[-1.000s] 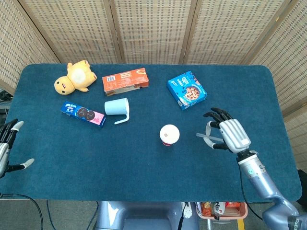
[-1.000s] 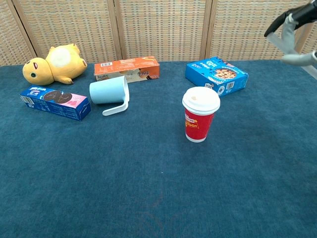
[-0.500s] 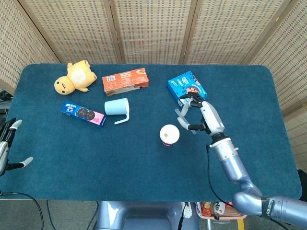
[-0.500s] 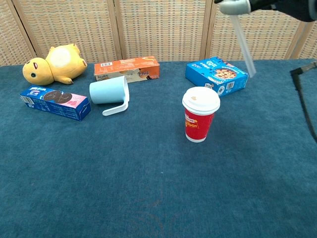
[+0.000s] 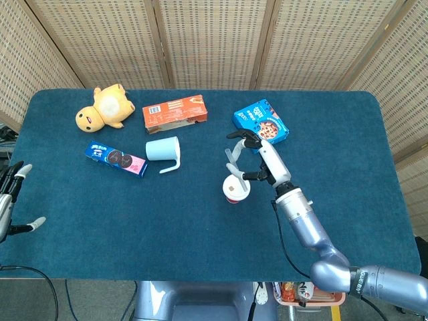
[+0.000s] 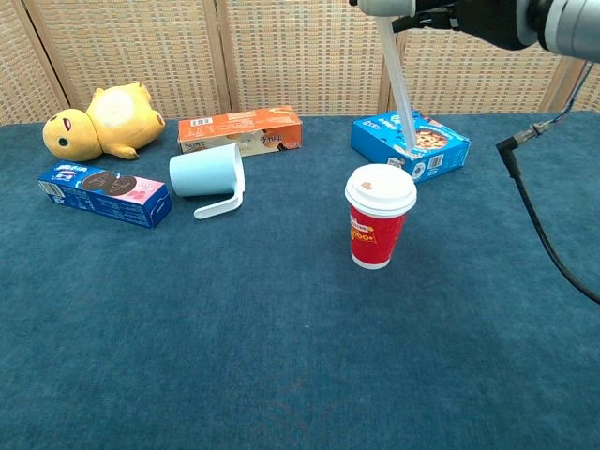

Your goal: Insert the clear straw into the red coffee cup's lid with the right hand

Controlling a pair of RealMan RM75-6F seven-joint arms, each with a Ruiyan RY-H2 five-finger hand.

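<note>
We see open bench (image 6: 281, 375) across the lower frame; the blue box (image 6: 410, 142) crowds behind the red cup (image 6: 379, 217).

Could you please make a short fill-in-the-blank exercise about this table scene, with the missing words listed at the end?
1. The right robot hand holds a clear ____ above the cup.
2. The cup is red and its lid is ____.
3. The light blue mug lies on its ____.
4. The yellow plush toy is next to the ____ box.

Missing words: straw; white; side; orange
</note>
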